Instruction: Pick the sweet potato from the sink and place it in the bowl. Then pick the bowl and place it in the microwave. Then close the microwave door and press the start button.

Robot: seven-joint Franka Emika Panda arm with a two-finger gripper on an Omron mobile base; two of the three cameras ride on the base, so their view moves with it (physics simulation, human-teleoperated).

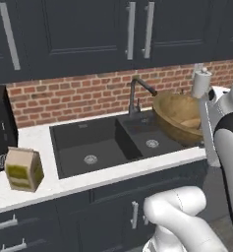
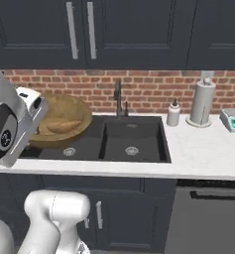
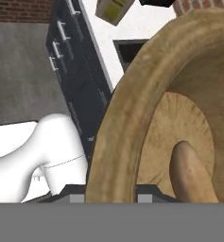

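The wooden bowl (image 1: 177, 115) (image 2: 64, 116) hangs tilted above the right-hand basin of the black sink (image 1: 98, 142) (image 2: 134, 134), lifted off the counter. Inside it lies the sweet potato (image 1: 190, 123) (image 2: 63, 126) (image 3: 191, 175), against the lower wall. In the hand view the bowl's thick rim (image 3: 127, 118) runs down between my fingertips, with my gripper (image 3: 111, 191) shut on it. My white forearm leaves the hand in sight in both base views. The microwave and its door are out of view.
The black faucet (image 1: 137, 93) stands just behind the bowl. A tan carton (image 1: 23, 170) and a black countertop machine (image 1: 0, 128) sit left of the sink. Right of it are a soap bottle (image 2: 173, 114), a paper towel roll (image 2: 202, 101) and a small scale (image 2: 233, 119).
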